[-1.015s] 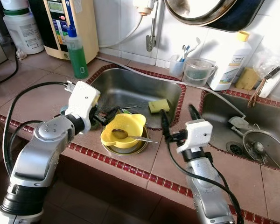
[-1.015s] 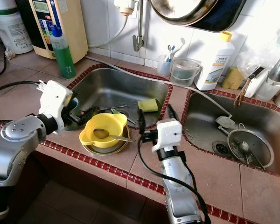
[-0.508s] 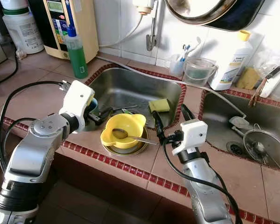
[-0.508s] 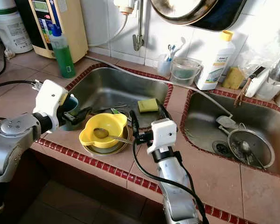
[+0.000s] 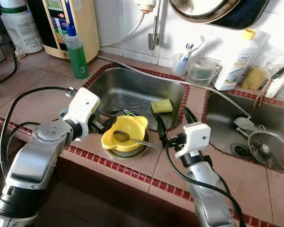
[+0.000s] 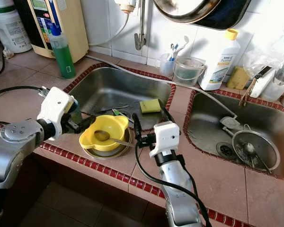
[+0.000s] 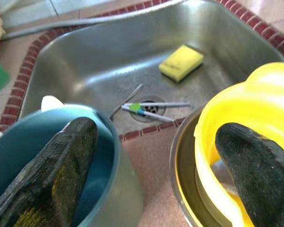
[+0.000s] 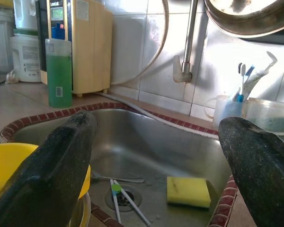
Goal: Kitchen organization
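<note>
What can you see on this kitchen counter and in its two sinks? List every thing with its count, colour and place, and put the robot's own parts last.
Bowl: 1, yellow, on a metal dish at the counter's front edge.
Spoon: 1, metal, in the bowl.
Sponge: 1, yellow, in the left sink.
Toothbrushes: 2, pale, by that sink's drain.
Cup: 1, teal, beside the bowl.
Soap bottle: 1, green, left of the left sink.
Cleaner bottle: 1, white, yellow cap, by the wall.
Strainer: 1, metal, in the right sink.
Left gripper: open, at the bowl's rim.
Right gripper: open, right of the bowl.
</note>
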Robot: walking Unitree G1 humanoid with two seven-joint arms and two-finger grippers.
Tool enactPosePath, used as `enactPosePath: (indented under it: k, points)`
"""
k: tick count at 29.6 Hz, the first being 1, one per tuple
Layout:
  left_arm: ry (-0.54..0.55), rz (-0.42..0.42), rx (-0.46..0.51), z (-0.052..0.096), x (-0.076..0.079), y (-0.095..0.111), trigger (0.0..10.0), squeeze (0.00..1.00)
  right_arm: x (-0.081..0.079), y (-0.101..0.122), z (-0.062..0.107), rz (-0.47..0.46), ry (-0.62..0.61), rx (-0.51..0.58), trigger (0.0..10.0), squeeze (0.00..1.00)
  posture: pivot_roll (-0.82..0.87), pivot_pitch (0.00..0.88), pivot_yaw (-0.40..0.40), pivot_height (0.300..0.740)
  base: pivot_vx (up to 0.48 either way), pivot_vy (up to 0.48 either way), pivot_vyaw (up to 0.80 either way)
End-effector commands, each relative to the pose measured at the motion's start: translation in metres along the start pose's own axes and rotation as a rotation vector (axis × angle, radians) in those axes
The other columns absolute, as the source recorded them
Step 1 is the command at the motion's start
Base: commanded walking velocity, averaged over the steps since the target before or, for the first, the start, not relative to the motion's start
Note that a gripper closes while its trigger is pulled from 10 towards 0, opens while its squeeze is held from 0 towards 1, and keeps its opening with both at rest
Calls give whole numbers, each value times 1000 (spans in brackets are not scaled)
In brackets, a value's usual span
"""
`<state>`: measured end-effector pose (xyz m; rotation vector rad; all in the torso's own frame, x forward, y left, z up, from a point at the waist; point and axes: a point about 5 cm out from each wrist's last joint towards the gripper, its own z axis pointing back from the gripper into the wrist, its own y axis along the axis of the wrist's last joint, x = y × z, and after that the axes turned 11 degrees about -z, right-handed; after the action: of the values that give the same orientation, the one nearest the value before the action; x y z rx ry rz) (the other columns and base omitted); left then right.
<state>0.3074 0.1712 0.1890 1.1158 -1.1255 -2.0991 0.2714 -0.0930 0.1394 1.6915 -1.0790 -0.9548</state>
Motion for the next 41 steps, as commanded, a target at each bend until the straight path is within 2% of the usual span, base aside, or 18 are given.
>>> enactPosePath:
  k: [1,2,3,5,41]
  points:
    - [-19,-5,1,1,1,2,7176,0,-1,4,0,-1,-7,9,10000,0,-179,64,11,740,0,0,0]
    - [-22,-4,5,2,1,2,4510,0,-1,4,0,-1,-7,9,10000,0,-179,64,11,740,0,0,0]
    - [-27,-2,-2,2,2,2,980,0,-1,4,0,-1,-9,8,10000,0,-178,64,14,740,0,0,0]
    - [-27,2,-6,3,1,1,0,0,-1,3,0,-2,-11,7,10000,0,-178,63,14,740,0,0,0]
    - [-50,-9,12,3,2,4,0,0,-2,2,0,-4,-15,4,10000,0,-171,45,11,740,0,0,0]
